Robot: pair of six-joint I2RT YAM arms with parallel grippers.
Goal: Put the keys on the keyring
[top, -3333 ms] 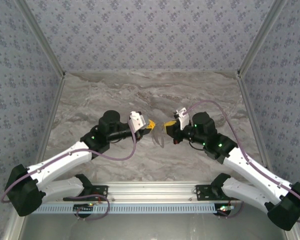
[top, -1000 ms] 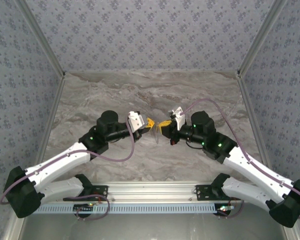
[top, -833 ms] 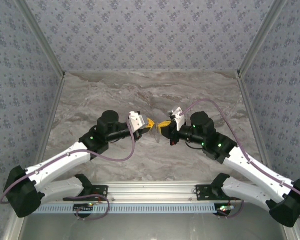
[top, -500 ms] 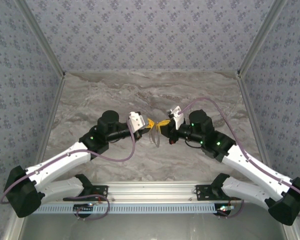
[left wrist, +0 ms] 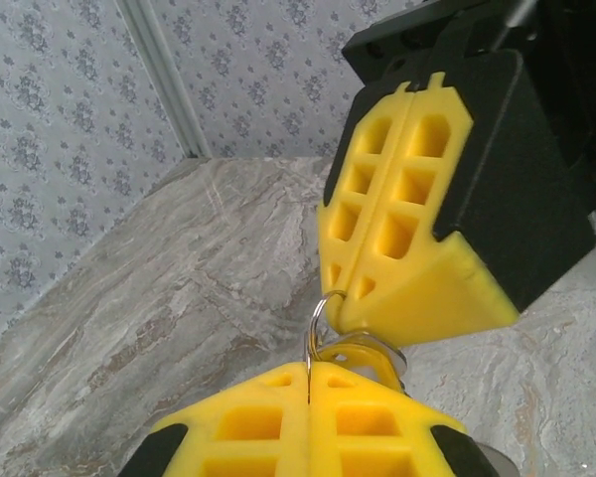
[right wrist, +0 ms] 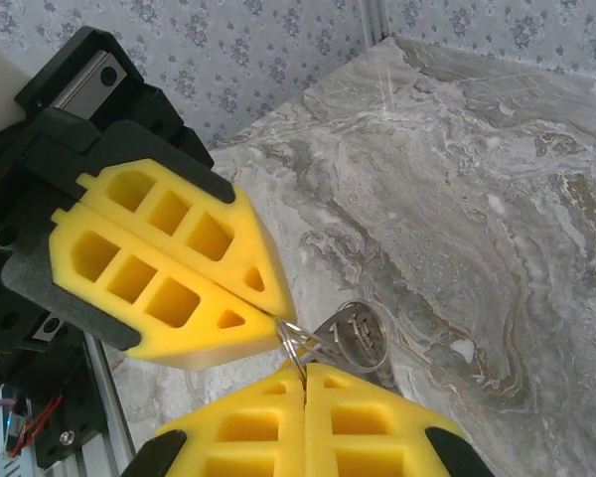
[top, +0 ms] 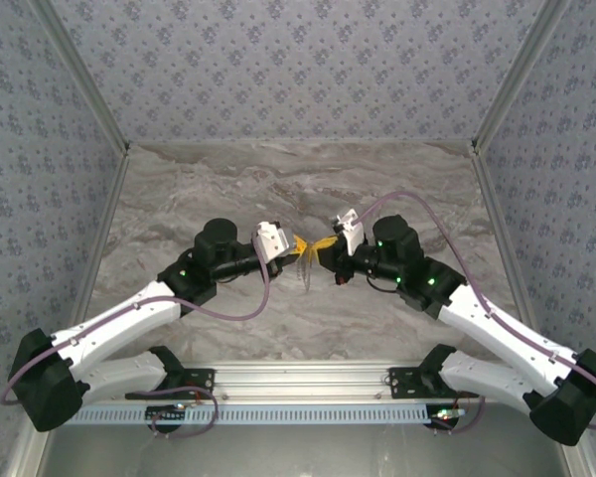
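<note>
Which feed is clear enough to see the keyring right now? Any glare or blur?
Top external: even light, but the keyring is a faint pale sliver, too small to read. Left wrist: keyring sharp, with small bright glints on the metal. Right wrist: equally sharp, keyring outlined against the marble table.

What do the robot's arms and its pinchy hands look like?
The left arm and right arm have long white shells with chunky black joints and tiny green lights. A purple cable loops beside each one. The left gripper and right gripper have bright yellow wedge-shaped fingers with little window-like holes, set in black holders.
</note>
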